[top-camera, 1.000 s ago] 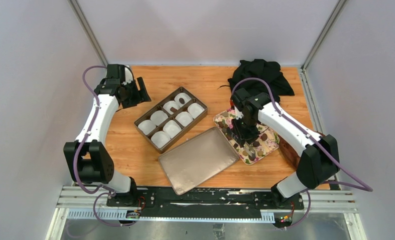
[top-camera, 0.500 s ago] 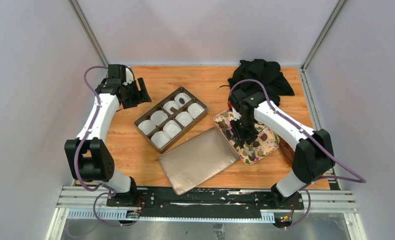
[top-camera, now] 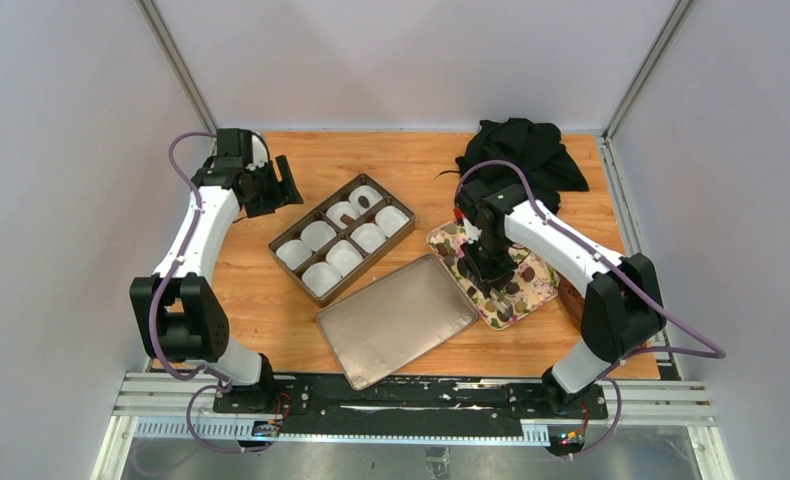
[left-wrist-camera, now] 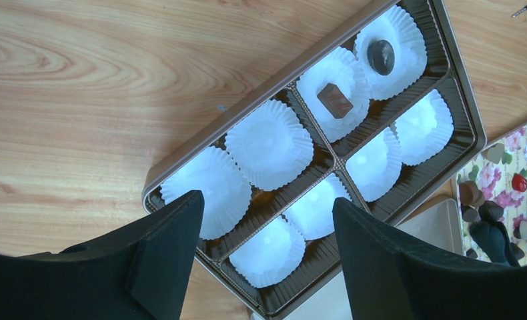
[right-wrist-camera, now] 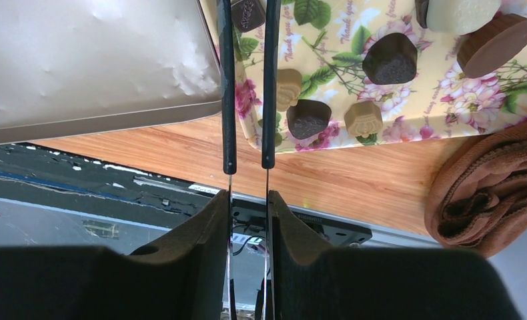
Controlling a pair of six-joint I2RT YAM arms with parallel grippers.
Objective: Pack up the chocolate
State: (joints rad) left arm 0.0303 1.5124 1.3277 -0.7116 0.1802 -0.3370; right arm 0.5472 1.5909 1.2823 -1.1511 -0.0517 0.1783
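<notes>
Noted right gripper (top-camera: 488, 278) over tray (right-wrist-camera: 407, 107), jaws astride one chocolate (right-wrist-camera: 249, 15) for pickup, grip unconfirmed; left gripper (left-wrist-camera: 266, 203), jaws wide, idle above box (left-wrist-camera: 261, 100).

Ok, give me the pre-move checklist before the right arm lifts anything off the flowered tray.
1. Right hand over the floral tray: ok.
2. Its thin tongs flank one chocolate piece: ok.
3. Piece clamped firmly: cannot tell; the tips sit at the edge of the wrist view.
4. Free paper cups in the box: ok; six of eight hold nothing.
5. Left hand open, holding nothing, off to the box's left: ok.
</notes>
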